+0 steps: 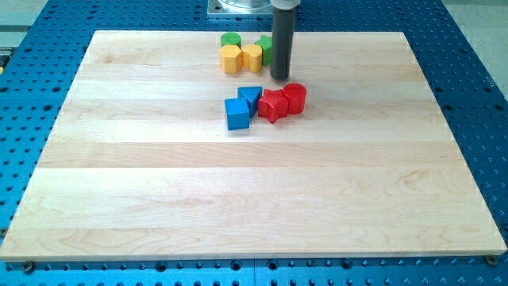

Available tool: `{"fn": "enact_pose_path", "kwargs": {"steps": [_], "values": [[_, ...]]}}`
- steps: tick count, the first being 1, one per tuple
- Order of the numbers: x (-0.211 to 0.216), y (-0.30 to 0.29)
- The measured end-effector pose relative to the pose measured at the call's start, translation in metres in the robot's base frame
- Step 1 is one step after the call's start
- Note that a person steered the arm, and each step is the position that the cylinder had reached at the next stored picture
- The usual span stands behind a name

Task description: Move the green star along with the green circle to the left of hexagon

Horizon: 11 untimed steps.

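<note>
While the pale wooden board (pixel 238 199) fills most of the view, resting on a blue perforated table (pixel 476 48), all the blocks sit gathered near its top middle. My arm carries no claw at all, so nothing opens, closes or grips; it ends in a dark upright rod (pixel 282 36) coming down from the view's top.

My tip (pixel 279 77) stands on the board just to the right of the upper cluster and just above the red blocks, apart from them by a narrow strip of wood.

Below the tip lies a second cluster. A blue cube (pixel 236 114) sits at its left, with another blue block (pixel 251 97), its shape unclear, touching it at the upper right. A red star (pixel 271 105) comes next, and a red cylinder (pixel 294 97) touches it on the right.

Up near the board's top edge, two yellow blocks stand side by side: a yellow hexagon (pixel 231 58) and a second yellow block (pixel 252 56) whose shape I cannot make out. Behind the hexagon sits the green circle (pixel 230 40), touching it from above. Most of the green star (pixel 266 46) shows, just right of the second yellow block and partly hidden behind the rod.
</note>
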<state>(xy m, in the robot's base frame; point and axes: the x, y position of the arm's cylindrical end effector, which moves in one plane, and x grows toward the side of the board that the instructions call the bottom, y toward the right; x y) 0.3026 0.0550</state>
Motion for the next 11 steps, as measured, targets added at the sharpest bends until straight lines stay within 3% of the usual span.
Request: {"fn": "enact_pose_path", "kwargs": {"steps": [2,5,7,11], "values": [[-0.051,-0.007],[-0.053,-0.019],[-0.089,-0.03],[-0.089,-0.233]]}}
